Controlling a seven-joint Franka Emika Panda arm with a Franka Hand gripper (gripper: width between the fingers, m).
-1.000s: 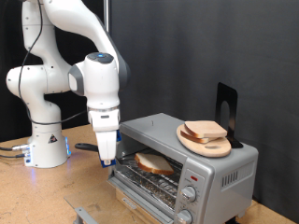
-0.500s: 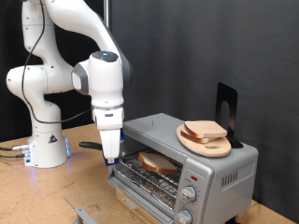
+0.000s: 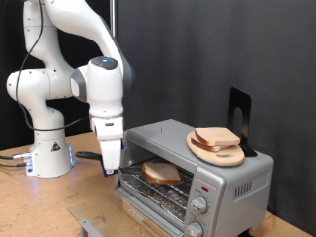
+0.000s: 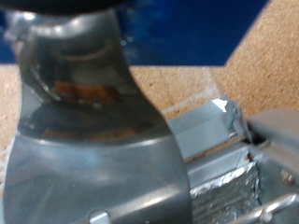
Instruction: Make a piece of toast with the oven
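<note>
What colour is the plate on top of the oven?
Light wood tan. The plate shows best in the exterior view, atop the silver oven.

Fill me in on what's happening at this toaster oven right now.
A white robot arm has its end effector hanging just off the oven, at the end towards the exterior view's left, beside the open door. A metal tool shows between its fingers. One piece of toast already lies on the rack inside the oven. Two more bread slices sit on a round wooden plate on top of the oven. The wrist view shows mostly the tool's metal, with the oven's edge beyond it.
</note>
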